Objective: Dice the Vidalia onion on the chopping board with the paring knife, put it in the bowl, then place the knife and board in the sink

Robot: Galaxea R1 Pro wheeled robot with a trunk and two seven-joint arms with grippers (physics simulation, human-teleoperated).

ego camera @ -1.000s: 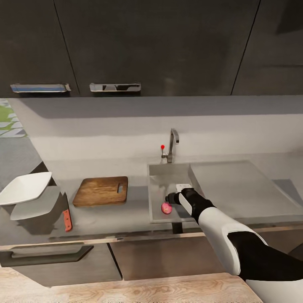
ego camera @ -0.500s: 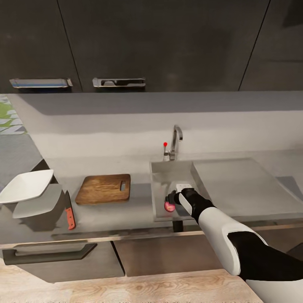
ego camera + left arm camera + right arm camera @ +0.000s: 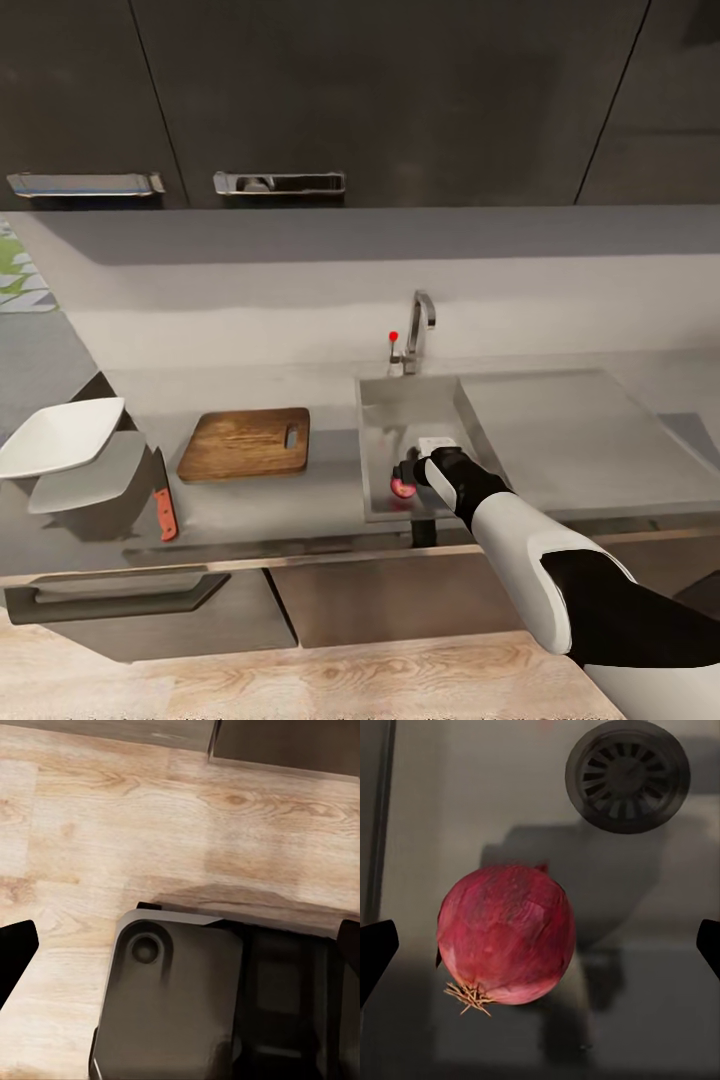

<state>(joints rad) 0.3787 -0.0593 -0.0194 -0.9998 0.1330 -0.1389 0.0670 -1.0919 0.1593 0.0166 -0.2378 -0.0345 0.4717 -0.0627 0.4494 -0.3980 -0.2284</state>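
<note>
Currently, in the head view, the right gripper (image 3: 408, 472) reaches down into the sink (image 3: 425, 405), with the white-and-black right arm (image 3: 540, 560) extending from the near side of the basin; the Vidalia onion (image 3: 401, 488), reddish in colour, lies on the sink floor at the near edge, directly at the gripper tip; whether the fingers touch it cannot be told from this view. The faucet (image 3: 418, 330) with its red knob (image 3: 393, 336) stands at the far rim of the sink; the flat drainboard (image 3: 570, 430) adjoins the basin on the right. The chopping board (image 3: 246, 443) lies flat on the countertop (image 3: 260, 500) to the left of the sink, handle slot toward the sink; the paring knife (image 3: 165, 498) lies further left of the sink, beyond the board; the bowl (image 3: 62, 436) sits furthest left of the sink.

In the left wrist view, the wooden floor (image 3: 112, 832) appears beneath the camera, with part of the robot's dark base (image 3: 195, 1005) over it; the two dark fingertips (image 3: 15, 952) sit wide apart at the frame edges, with nothing between them.

In the right wrist view, the onion (image 3: 506, 936) rests on the sink floor (image 3: 457, 810), apart from the round drain (image 3: 628, 774); the right fingertips (image 3: 376, 949) stand spread on either side of the onion, clear of its skin, gripping nothing.
</note>
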